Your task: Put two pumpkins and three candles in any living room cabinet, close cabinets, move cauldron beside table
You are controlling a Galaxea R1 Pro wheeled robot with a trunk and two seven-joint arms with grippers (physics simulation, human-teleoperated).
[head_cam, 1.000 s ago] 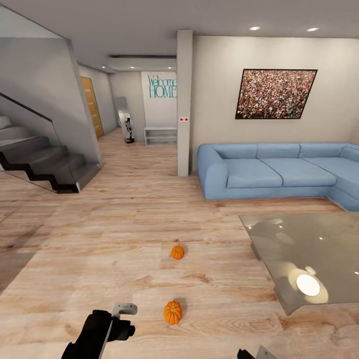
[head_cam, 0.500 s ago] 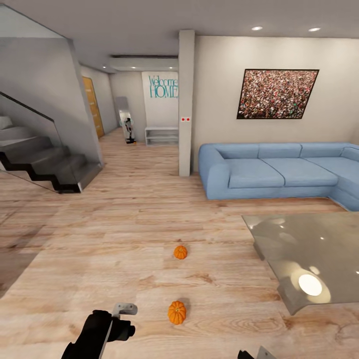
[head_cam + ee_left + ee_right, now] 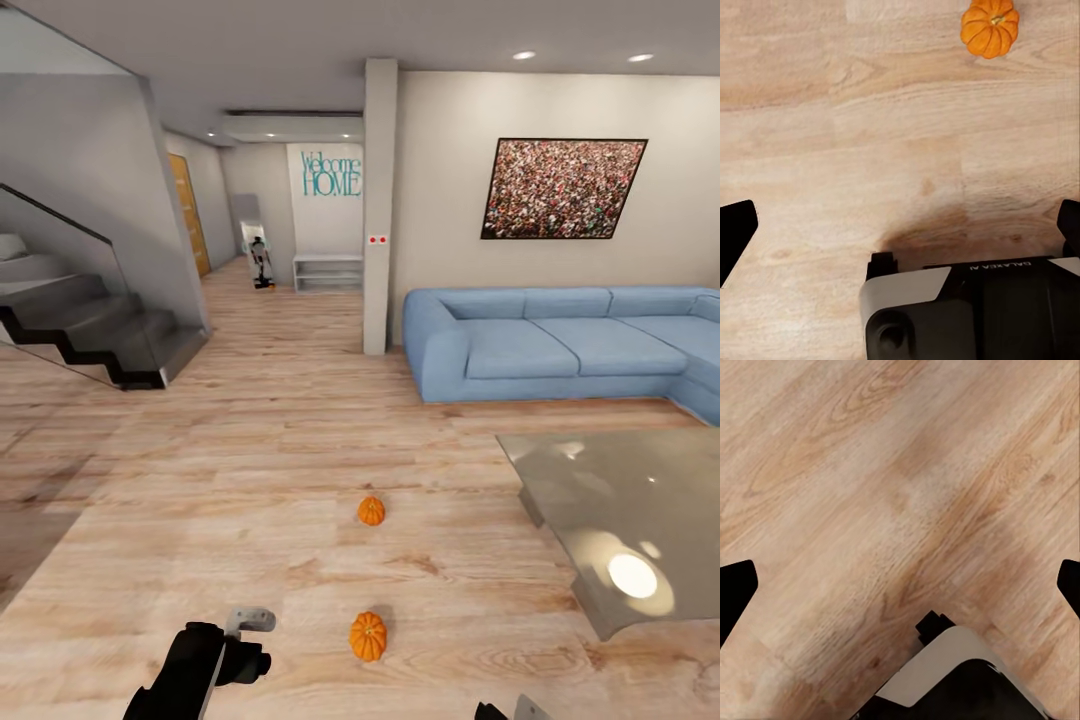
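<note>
Head view shows the nearer small orange ribbed pumpkin (image 3: 368, 636) on the pale wood plank floor (image 3: 250, 450), just ahead and right of the left gripper (image 3: 248, 640); the left arm looks better placed to reach it. Both wrist views show fingertips spread wide, holding nothing.

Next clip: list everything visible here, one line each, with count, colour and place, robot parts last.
small orange ribbed pumpkins: two, orange, on the wood floor, near one ahead of the left arm, far one beyond it
glossy grey-beige coffee table: one, right of the pumpkins
blue sectional sofa: one, against the far wall
framed speckled picture: one, dark-framed, above the sofa
dark staircase: one, far left
teal "Welcome HOME" lettering: one, hallway wall
pale wood plank floor: throughout
left pincer: black fingers spread wide, over bare floor
right pincer: black fingers spread wide, over bare floor
</note>
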